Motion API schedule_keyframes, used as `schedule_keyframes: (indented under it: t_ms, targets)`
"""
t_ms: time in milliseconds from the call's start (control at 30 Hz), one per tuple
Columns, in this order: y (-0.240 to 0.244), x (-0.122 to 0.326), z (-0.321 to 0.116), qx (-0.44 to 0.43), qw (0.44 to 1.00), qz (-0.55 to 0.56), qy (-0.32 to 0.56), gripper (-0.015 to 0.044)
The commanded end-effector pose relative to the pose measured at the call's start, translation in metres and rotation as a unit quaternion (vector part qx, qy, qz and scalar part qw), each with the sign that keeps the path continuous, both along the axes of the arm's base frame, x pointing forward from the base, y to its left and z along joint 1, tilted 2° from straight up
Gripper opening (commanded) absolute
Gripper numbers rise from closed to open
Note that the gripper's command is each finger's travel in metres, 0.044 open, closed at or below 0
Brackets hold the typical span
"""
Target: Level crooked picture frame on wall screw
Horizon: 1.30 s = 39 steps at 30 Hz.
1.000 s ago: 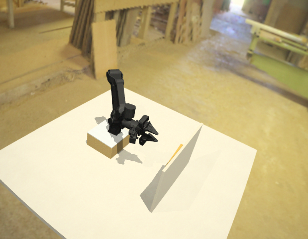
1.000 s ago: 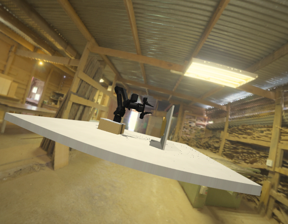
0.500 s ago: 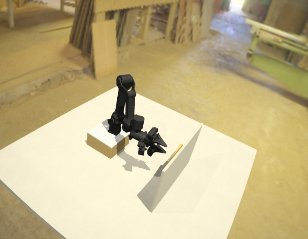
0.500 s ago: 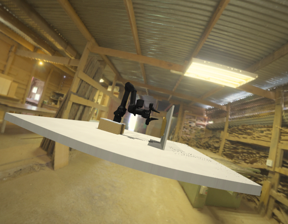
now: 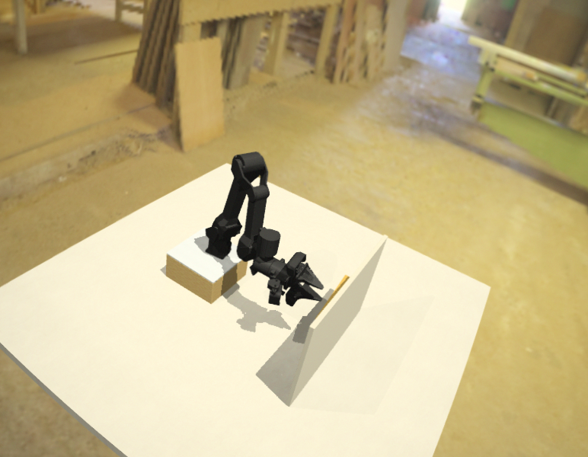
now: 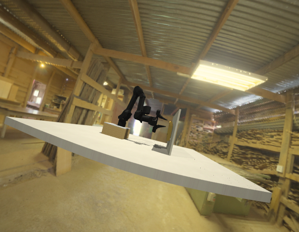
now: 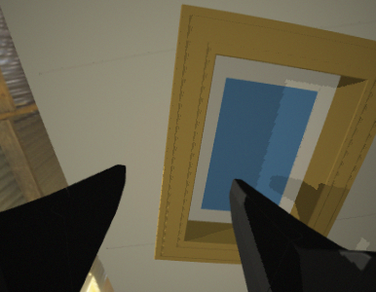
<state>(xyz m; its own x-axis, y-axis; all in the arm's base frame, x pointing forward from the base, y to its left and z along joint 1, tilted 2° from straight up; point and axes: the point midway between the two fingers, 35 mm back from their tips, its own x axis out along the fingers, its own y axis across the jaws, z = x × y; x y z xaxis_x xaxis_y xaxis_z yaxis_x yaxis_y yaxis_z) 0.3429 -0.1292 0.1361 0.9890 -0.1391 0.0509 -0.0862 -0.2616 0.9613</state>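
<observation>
The picture frame (image 5: pixel 344 280) (image 6: pixel 169 132) (image 7: pixel 183 122) has a gold border, a white mat and a blue picture. It hangs on the face of the upright wall panel (image 5: pixel 344 314) (image 6: pixel 175 129) (image 7: pixel 115 97). In the wrist view its edges are tilted against the panel's edge and faint lines, so it hangs crooked. My gripper (image 5: pixel 321 293) (image 6: pixel 165 122) (image 7: pixel 178 180) is open and empty, its fingertips a little short of the frame. In the wrist view one finger overlaps the picture and the other shows against bare panel. Screw and notched strip are hidden.
The arm stands on a box (image 5: pixel 190 280) (image 6: pixel 113 130) with a white top, on the large white table (image 5: pixel 151 373) (image 6: pixel 77 139). The panel stands upright on the table. The panel's edge shows at the left of the wrist view, with the ceiling beyond.
</observation>
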Motion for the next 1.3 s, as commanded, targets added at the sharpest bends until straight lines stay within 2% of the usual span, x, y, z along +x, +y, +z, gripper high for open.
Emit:
schedule_keyframes:
  t_ms: [0,867,1267]
  targets:
    - [-0.001,0.001,0.000,-0.002,1.000,-0.003,-0.001,0.0260]
    - [-0.007,0.039,0.003,-0.002,1.000,-0.003,-0.002,0.0260]
    - [-0.007,0.040,0.004,-0.002,1.000,-0.003,-0.002,0.0260]
